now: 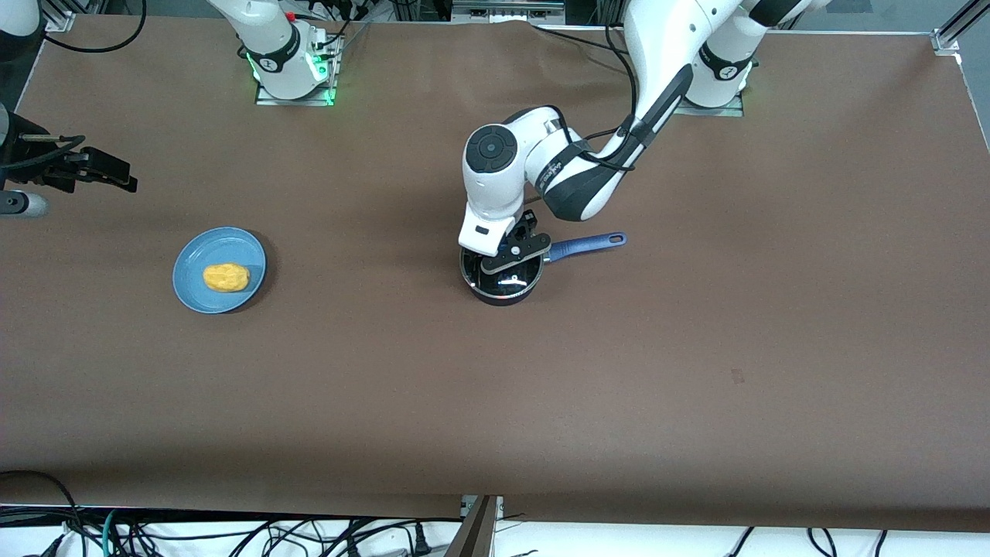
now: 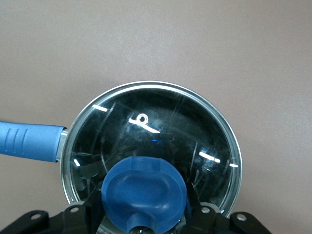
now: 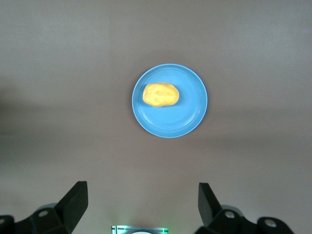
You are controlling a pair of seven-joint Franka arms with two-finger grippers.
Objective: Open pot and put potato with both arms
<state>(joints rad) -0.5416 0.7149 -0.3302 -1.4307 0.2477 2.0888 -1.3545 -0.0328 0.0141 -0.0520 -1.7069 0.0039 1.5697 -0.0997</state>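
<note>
The table (image 1: 696, 371) is plain brown. The pot (image 1: 503, 280) is black, its handle (image 1: 586, 244) blue with ribbed grooves, its lid (image 2: 161, 126) clear glass with a silver rim and a blue knob (image 2: 145, 197). The potato (image 1: 226, 278) is yellow-orange on a light blue plate (image 1: 197, 298). Both arms are white with dark grey joints. The left gripper (image 1: 517, 251) and right gripper (image 3: 141, 200) are black.

Glossy glass lid (image 2: 161, 126) (blue knob (image 2: 145, 192) smooth plastic); matt brown table (image 1: 696, 348).
</note>
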